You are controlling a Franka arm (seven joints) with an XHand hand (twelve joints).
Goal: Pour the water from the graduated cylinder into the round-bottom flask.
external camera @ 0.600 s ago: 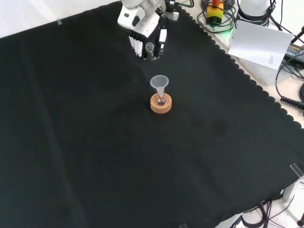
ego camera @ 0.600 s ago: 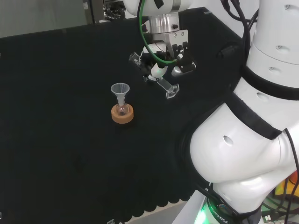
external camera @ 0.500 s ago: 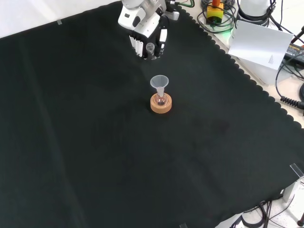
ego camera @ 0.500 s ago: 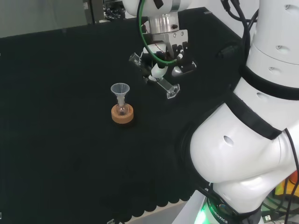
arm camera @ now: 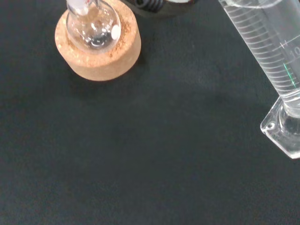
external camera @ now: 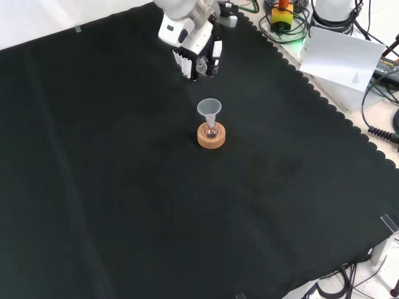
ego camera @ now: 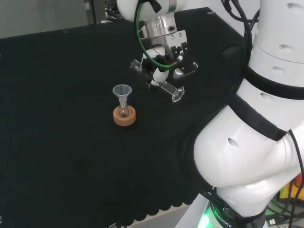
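Note:
A small round-bottom flask [ego camera: 124,112] sits in a cork ring [ego camera: 124,117] with a clear funnel [ego camera: 121,91] in its neck. It stands mid-cloth in the front view [external camera: 211,132] and close up in the wrist view [arm camera: 93,26]. The hand [ego camera: 166,59] hovers to the right of it and above the cloth in the head view, shut on a clear graduated cylinder [ego camera: 161,84]. The cylinder is tilted, mouth toward the funnel, its hexagonal foot [ego camera: 177,94] lower right. The front view has the hand [external camera: 194,47] beyond the flask. The cylinder's ruled wall [arm camera: 269,51] crosses the wrist view.
The arm's big white links [ego camera: 251,137] fill the right of the head view. Off the cloth's scalloped right edge in the front view lie cables [external camera: 283,25] and a white box [external camera: 343,59]. Bare black cloth [external camera: 124,205] lies around the flask.
The hand has shifted slightly with the cylinder, a little left in the head view and nearer the funnel in the front view. The flask and cork ring stand as before.

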